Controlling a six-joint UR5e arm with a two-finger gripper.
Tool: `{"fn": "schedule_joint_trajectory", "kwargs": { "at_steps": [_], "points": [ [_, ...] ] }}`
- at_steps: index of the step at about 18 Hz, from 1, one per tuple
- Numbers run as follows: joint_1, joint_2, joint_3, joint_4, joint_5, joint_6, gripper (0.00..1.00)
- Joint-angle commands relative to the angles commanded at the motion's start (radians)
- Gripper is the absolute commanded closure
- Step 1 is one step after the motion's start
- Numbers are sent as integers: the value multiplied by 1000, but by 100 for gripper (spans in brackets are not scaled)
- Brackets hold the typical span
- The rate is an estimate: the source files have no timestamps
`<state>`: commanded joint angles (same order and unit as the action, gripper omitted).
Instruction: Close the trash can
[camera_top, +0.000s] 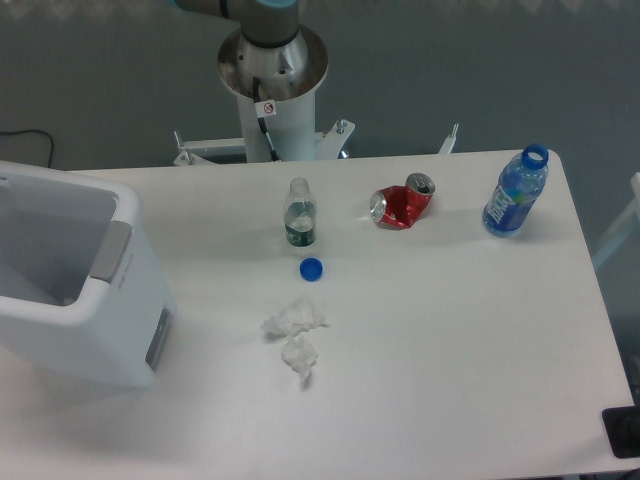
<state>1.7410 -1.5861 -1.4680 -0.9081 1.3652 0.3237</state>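
On table (450, 330), one trash can (75, 300), two bottles (300, 215)

trash can (90, 320): white, grey latch and grey side panel
desk (450, 340): white
small bottle (299, 213): clear, dark green label
loose cap (311, 268): blue
crushed can (402, 203): red, silver ends
large bottle (515, 191): blue
crumpled tissues (295, 333): white

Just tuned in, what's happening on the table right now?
Nothing is being handled. Only the arm's base shows behind the table; the gripper is out of view. The trash can sits at the left edge, open at the top. Scattered on the table are a small clear bottle, its blue cap, crumpled tissues, a crushed red can and a blue bottle.
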Motion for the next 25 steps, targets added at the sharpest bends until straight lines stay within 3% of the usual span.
{"fn": "schedule_joint_trajectory", "kwargs": {
  "at_steps": [12,25],
  "points": [
    [94,0,-5,0,-2,-5,96],
    [141,2,-41,0,-2,-5,96]
  ]
}}
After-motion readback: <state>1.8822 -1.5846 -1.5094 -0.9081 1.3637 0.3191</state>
